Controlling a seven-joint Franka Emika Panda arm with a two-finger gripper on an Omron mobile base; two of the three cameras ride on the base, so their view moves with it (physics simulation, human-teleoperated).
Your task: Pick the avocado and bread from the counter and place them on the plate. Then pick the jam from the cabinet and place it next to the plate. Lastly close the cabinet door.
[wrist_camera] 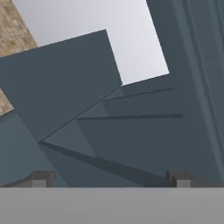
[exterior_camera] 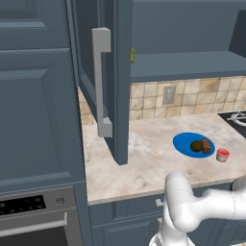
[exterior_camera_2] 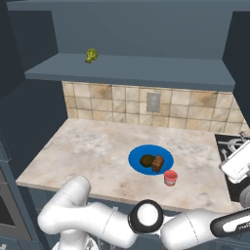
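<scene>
The small yellow-green thing (exterior_camera_2: 91, 55) on the cabinet (exterior_camera_2: 146, 71) shelf looks too small to identify.

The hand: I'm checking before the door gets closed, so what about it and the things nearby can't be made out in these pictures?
- Hand: hand view shows just two fingertips, set wide apart; what the dark blue panels ahead belong to can't be told.
- Door: left base view, top cut off by the frame edge.
- Small yellow-green thing on the shelf: too small to identify.
- Jam beside the plate: label too small to read.

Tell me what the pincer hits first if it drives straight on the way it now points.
Probably a dark blue-grey cabinet panel: it lies dead ahead between the open pincer's fingertips, though depth is unclear.
</scene>
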